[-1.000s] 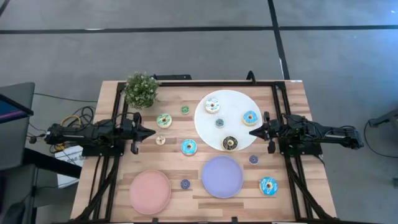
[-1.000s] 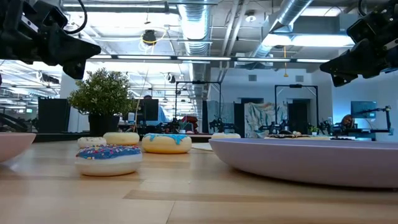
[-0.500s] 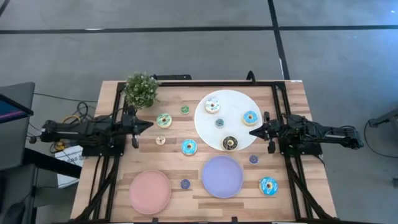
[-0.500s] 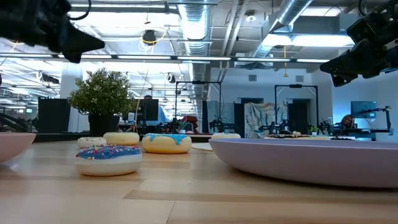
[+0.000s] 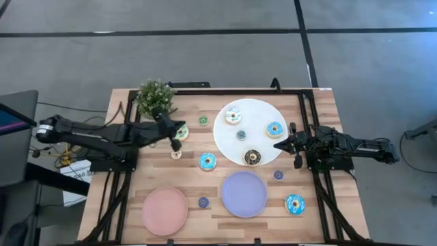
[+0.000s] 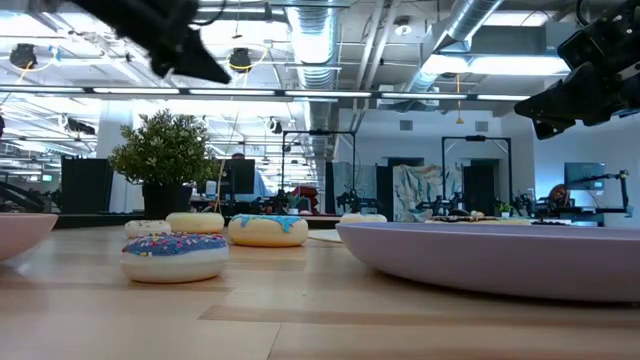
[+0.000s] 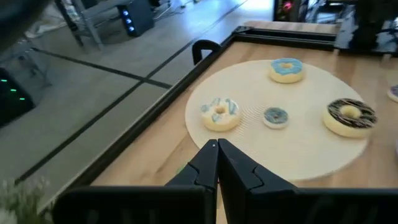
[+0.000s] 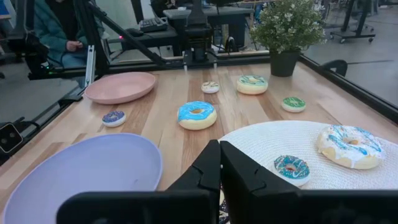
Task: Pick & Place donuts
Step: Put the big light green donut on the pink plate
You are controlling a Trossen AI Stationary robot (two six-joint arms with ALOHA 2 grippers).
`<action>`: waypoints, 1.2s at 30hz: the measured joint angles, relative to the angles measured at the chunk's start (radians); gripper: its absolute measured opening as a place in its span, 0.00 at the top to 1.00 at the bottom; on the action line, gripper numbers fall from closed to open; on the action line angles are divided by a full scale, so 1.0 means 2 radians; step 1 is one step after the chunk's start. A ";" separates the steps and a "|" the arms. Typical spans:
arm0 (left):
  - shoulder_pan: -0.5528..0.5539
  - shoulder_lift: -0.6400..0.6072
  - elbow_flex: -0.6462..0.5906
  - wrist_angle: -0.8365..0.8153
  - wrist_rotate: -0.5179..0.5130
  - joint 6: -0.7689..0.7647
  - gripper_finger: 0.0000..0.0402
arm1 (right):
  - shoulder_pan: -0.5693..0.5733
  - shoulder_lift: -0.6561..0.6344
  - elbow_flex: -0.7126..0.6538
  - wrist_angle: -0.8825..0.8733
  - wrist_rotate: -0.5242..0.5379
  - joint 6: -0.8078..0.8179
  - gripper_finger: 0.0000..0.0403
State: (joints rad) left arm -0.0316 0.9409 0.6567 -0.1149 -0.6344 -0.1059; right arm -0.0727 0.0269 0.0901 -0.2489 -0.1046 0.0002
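Pale butcher-block wood makes up the table point(image 5: 321, 109), framed by black rails and standing on a grey floor crossed by dark lines. Behind it the low view looks into a wide workshop with exposed ceiling ducts, strip lights and other rigs; the right wrist view catches a seated person in a teal sleeve off the table's end. The left gripper point(image 5: 179, 130), fingers pressed together and empty, reaches out over the green-iced donut point(image 5: 180, 132) with the potted plant point(image 5: 155, 97) just behind it; a tiny cream donut point(image 5: 176, 154) lies just beside it toward the pink plate point(image 5: 164, 210). The right gripper point(image 5: 281, 144), also closed on nothing, waits at the edge of the white plate point(image 5: 258, 113), which carries the donuts point(image 5: 252, 157): white-and-blue, blue, chocolate and a tiny teal one. Between the two grippers lies a blue donut point(image 5: 207, 161); the purple plate point(image 5: 244, 195) sits near the right gripper.
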 joint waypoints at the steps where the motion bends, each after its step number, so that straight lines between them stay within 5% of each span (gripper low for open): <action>1: 0.003 0.018 0.014 0.000 -0.006 0.000 1.00 | 0.000 0.000 0.000 0.000 0.000 0.000 1.00; 6: 0.029 0.093 0.089 -0.046 -0.021 -0.051 0.96 | 0.000 0.000 0.000 0.000 0.000 0.000 1.00; 16: 0.112 0.215 0.226 -0.243 0.111 -0.168 0.67 | 0.000 0.000 0.000 0.000 0.000 0.000 1.00; 25: 0.134 0.291 0.237 -0.287 0.231 -0.220 0.40 | 0.000 0.000 0.000 0.000 0.000 0.000 1.00; 36: 0.137 0.361 0.237 -0.347 0.249 -0.229 0.35 | 0.000 0.000 0.000 0.000 0.000 0.000 1.00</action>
State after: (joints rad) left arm 0.2432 1.6635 1.1316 -0.8093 -0.1366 -0.5629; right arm -0.0727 0.0267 0.0902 -0.2489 -0.1045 0.0002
